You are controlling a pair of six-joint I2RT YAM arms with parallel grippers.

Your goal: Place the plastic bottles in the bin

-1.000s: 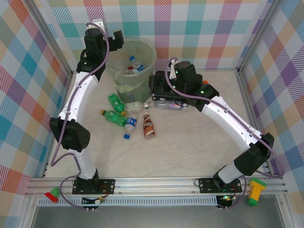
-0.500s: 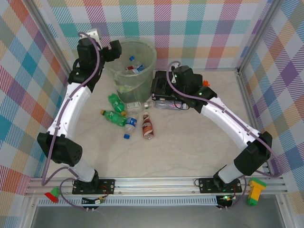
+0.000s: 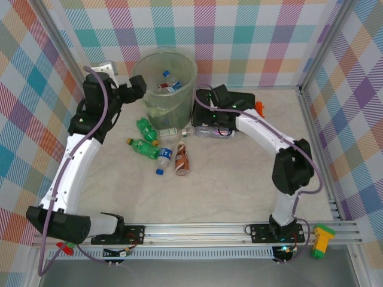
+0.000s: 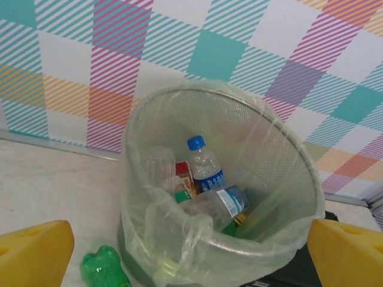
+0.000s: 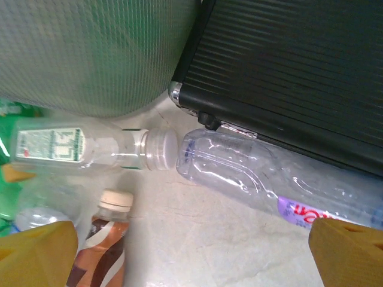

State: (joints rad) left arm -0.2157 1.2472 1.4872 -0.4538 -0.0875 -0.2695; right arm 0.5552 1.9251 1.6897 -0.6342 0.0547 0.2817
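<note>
The bin (image 3: 179, 72), a translucent grey-green basket with a clear liner, stands at the back and holds several bottles, among them a blue-capped one (image 4: 203, 168). My left gripper (image 3: 136, 85) hangs open beside the bin's left rim, empty, looking down into the bin (image 4: 149, 137). On the table in front lie two green bottles (image 3: 145, 127) (image 3: 143, 147), a blue-capped bottle (image 3: 164, 157), a brown bottle (image 3: 181, 160), a white-capped clear bottle (image 5: 90, 149) and a large clear bottle (image 5: 239, 167). My right gripper (image 5: 191, 257) is open well above that large bottle.
A flat black case (image 3: 209, 107) lies right of the bin, with the large clear bottle against its front edge (image 5: 287, 78). A small orange object (image 3: 259, 108) sits past the case. Checked walls close the back and sides. Bare table stretches across the front and right.
My left arm has drawn back toward the front of the table from over the bin's rim. My right gripper has come down, its elbow folding upward. The brown bottle has slid slightly left.
</note>
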